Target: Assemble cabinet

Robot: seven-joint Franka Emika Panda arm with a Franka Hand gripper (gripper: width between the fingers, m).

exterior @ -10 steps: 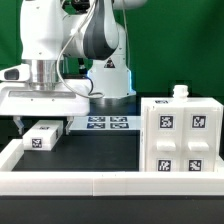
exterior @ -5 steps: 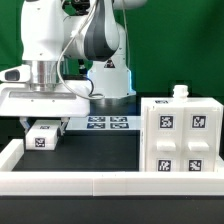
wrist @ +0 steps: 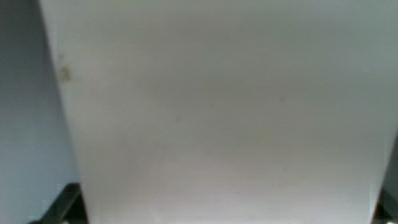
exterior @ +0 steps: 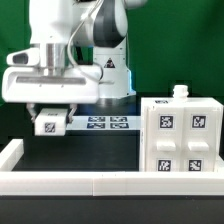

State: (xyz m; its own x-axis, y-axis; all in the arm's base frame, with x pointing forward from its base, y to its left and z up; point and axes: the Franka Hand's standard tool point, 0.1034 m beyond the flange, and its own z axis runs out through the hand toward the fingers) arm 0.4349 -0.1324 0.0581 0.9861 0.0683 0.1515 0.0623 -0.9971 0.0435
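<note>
The cabinet (exterior: 181, 141) is a large white box with black-and-white tags, standing at the exterior view's right. It has a small white knob (exterior: 181, 92) on top. My gripper (exterior: 50, 113) is at the exterior view's left, shut on a small white tagged block (exterior: 48, 124). It holds the block in the air, clear of the black table. In the wrist view the block's plain white face (wrist: 222, 110) fills nearly the whole picture. Only dark fingers show at both bottom corners.
The marker board (exterior: 106, 123) lies flat on the table behind the held block, in front of the arm's base. A low white border rail (exterior: 100, 183) runs along the table's front and up the exterior view's left side (exterior: 10, 152).
The gripper has risen with the small block, which sat on the table a second ago. It has also shifted a little toward the exterior view's right.
</note>
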